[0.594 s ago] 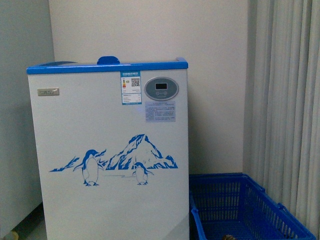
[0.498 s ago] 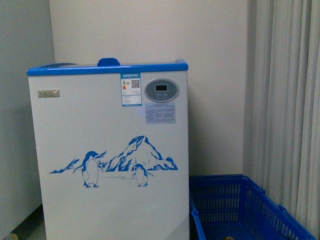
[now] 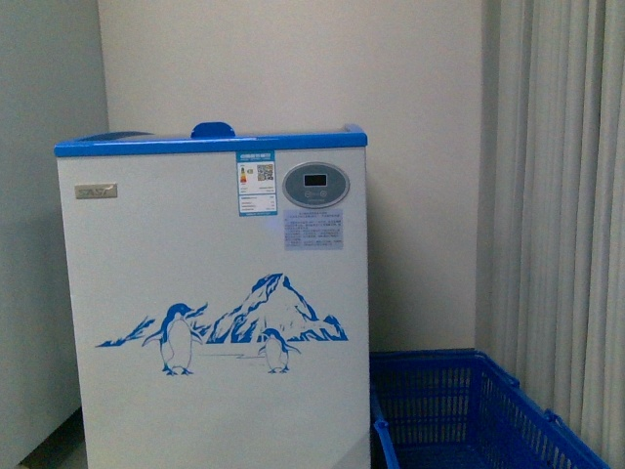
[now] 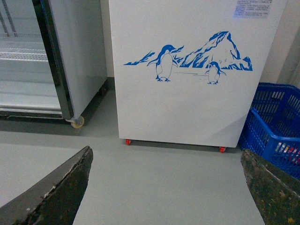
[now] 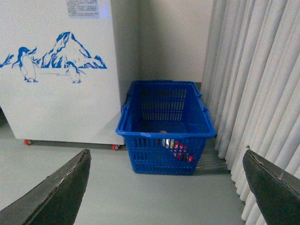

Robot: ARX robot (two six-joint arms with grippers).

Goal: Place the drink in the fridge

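The fridge [image 3: 215, 313] is a white chest freezer with a blue top rim and a penguin-and-mountain picture. It also shows in the left wrist view [image 4: 187, 108] and the right wrist view [image 5: 56, 108]. The drink [image 5: 177, 149] lies in the blue mesh basket [image 5: 140, 140]; only its red and yellow label shows through the mesh. My left gripper [image 4: 165, 151] is open and empty above the grey floor, in front of the fridge. My right gripper [image 5: 166, 151] is open and empty, facing the basket from a distance. Neither arm shows in the front view.
The blue basket [image 3: 469, 410] stands on the floor right of the fridge, against the pale curtain [image 3: 557, 195]. A tall cabinet on castors [image 4: 70, 56] stands left of the fridge. Grey floor [image 4: 164, 187] lies in front of both.
The front view has shifted a little: the fridge and basket sit lower in the frame, and the small object at the basket's bottom has dropped out of view.
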